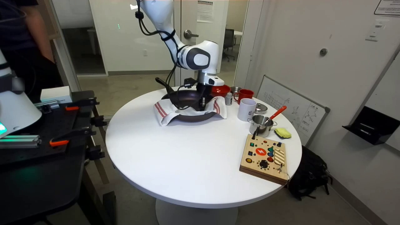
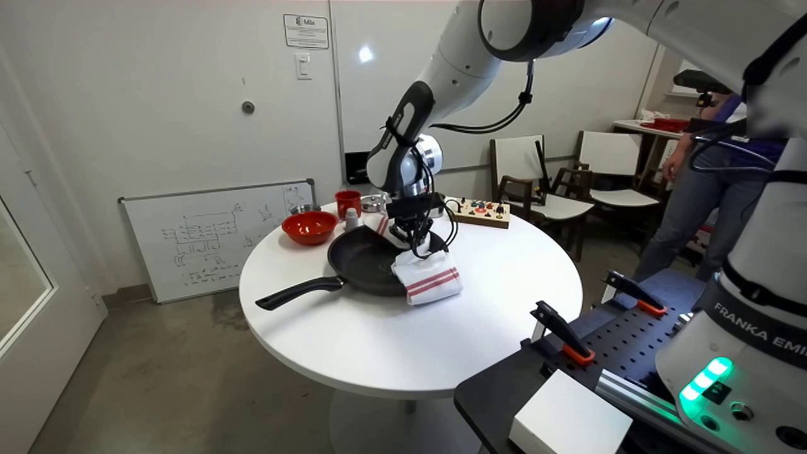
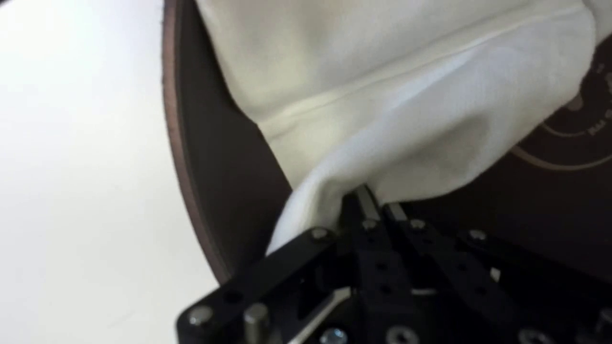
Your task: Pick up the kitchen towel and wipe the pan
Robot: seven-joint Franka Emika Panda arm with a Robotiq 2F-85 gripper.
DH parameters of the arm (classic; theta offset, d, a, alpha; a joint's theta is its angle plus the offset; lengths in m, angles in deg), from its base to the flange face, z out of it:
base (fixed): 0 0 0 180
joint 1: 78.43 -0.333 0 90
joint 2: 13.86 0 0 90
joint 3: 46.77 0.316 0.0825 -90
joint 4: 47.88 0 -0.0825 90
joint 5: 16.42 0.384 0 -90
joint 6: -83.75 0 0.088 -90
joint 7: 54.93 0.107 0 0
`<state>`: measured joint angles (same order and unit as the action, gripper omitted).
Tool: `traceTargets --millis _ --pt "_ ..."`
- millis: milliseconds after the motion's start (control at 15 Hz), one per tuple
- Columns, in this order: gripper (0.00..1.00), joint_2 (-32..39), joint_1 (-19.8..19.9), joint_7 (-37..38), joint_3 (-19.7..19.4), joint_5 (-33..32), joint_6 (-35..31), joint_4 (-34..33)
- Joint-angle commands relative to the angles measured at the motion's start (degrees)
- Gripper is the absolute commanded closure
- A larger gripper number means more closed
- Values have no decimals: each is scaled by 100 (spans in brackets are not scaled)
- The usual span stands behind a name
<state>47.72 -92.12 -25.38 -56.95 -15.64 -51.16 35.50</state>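
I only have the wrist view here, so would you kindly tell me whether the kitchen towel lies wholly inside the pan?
Observer: No, in an exterior view a red-striped end of the kitchen towel hangs over the rim of the pan.
Operator: Thank you; what else of the pan am I missing?
Observer: Its black handle, which points toward the edge of the table.
Operator: Does anything stand near it?
Observer: Yes, a red bowl stands close by.
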Motion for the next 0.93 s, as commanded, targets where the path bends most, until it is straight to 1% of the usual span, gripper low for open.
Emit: traceTargets --millis 0,133,400,667,867 --pt "96 -470 -54 -13 -87 -238 -359 1134" --pt "96 -668 -48 -97 -77 -322 -571 1518" --pt "96 -1038 55 -591 158 -401 -1112 2204" --pt "96 -1303 142 -1080 363 -371 -1524 2672" --pt "96 -1421 314 -1596 662 -322 -1773 2863"
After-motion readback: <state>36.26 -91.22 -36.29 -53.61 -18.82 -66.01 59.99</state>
